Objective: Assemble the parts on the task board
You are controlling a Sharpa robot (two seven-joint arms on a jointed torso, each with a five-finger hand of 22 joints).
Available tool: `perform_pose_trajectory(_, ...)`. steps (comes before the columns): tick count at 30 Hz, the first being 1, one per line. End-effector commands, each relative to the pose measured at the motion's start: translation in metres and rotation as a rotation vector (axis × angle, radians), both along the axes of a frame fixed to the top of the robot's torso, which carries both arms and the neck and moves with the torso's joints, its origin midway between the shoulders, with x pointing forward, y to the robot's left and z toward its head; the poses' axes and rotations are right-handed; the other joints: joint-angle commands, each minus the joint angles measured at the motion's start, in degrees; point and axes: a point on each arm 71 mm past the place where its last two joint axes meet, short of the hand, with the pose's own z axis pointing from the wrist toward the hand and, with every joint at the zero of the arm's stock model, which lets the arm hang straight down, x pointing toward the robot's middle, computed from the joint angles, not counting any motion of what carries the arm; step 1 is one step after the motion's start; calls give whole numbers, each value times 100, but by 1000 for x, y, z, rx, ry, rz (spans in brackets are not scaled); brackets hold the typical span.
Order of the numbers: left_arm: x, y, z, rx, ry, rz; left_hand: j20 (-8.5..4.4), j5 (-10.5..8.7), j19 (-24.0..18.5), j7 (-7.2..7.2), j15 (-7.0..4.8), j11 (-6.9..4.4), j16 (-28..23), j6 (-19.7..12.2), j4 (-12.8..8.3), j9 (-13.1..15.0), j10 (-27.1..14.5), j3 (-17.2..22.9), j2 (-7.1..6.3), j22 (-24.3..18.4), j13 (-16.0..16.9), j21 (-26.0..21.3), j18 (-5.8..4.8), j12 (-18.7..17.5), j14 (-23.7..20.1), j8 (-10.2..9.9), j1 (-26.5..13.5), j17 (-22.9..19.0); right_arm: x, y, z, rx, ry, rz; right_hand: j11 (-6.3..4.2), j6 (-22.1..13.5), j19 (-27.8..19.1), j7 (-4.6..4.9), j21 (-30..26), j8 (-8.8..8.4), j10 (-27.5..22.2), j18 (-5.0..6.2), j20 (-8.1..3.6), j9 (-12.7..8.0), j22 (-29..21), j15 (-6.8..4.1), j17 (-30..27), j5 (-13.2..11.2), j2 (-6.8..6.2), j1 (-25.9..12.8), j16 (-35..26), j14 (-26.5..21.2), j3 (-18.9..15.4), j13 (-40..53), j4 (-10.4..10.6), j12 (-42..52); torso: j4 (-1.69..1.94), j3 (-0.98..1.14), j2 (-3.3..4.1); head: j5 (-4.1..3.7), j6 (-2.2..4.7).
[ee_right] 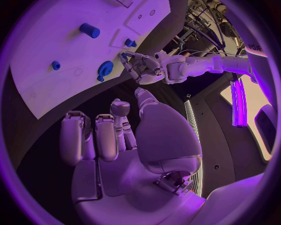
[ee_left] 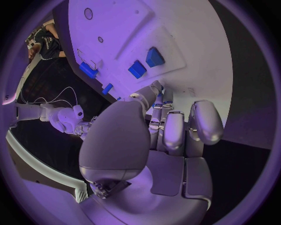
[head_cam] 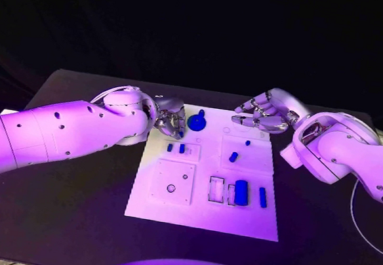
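1. The task board (head_cam: 203, 203) lies in the middle of the worktop (head_cam: 65, 222).
2. The left hand (head_cam: 167, 117) hovers at the board's 11 o'clock corner, fingers (ee_left: 175, 133) curled in, holding a small blue part.
3. The right hand (head_cam: 262, 114) sits near 1 o'clock, fingers bent; I cannot tell if it holds anything.
4. The round blue part (head_cam: 197, 121) is just beside the left hand. Go slow, and pinch it by its sides.
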Motion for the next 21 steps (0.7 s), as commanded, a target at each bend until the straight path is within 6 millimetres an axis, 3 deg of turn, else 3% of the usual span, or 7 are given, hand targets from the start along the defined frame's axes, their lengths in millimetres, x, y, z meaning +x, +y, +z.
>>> perform_pose_trajectory(1,0,0,-3,25,5,-4,17,11,-8,42,29,57,41,-50,-9,-30,-25,67,-6,12,-13,19,-71,-74,106,-66,-85,-1,-1,2,-1,-5,3,16,1,26,-34,0,-17,25,-41,59,10,8,6,-4,41,20,1,35,-21,298,-36,7,-12,23,3,-1,-1,-3,-4)
perform_pose_trajectory(8,0,1,-4,30,2,-3,52,6,-17,110,76,114,45,-183,-32,-81,-105,105,-73,25,-23,18,-74,-178,95,-192,-159,-42,-1,1,-1,-7,5,16,1,27,-34,0,-18,26,-43,59,9,8,5,-5,41,20,2,37,-21,298,-39,4,-11,19,1,-3,-1,-7,-7)
perform_pose_trajectory(12,1,2,-3,26,-2,0,90,8,-29,154,121,168,43,-465,-46,-137,-227,130,-163,22,-46,2,-73,-226,82,-345,-225,-84,-1,1,-1,-7,5,15,0,29,-35,0,-19,26,-49,60,9,9,3,-5,42,21,5,43,-21,299,-47,-6,-8,8,3,-3,-3,-8,-12)
perform_pose_trajectory(21,2,6,-2,7,-29,15,156,8,-92,195,180,245,8,-911,-96,-135,-639,192,-280,-85,-78,-148,-40,-231,39,-343,-288,-218,1,-3,-1,-11,5,3,2,11,-55,4,-36,16,-118,67,9,5,-33,-4,21,23,6,71,-40,293,-60,-103,-13,-126,0,-6,-5,-13,-12)
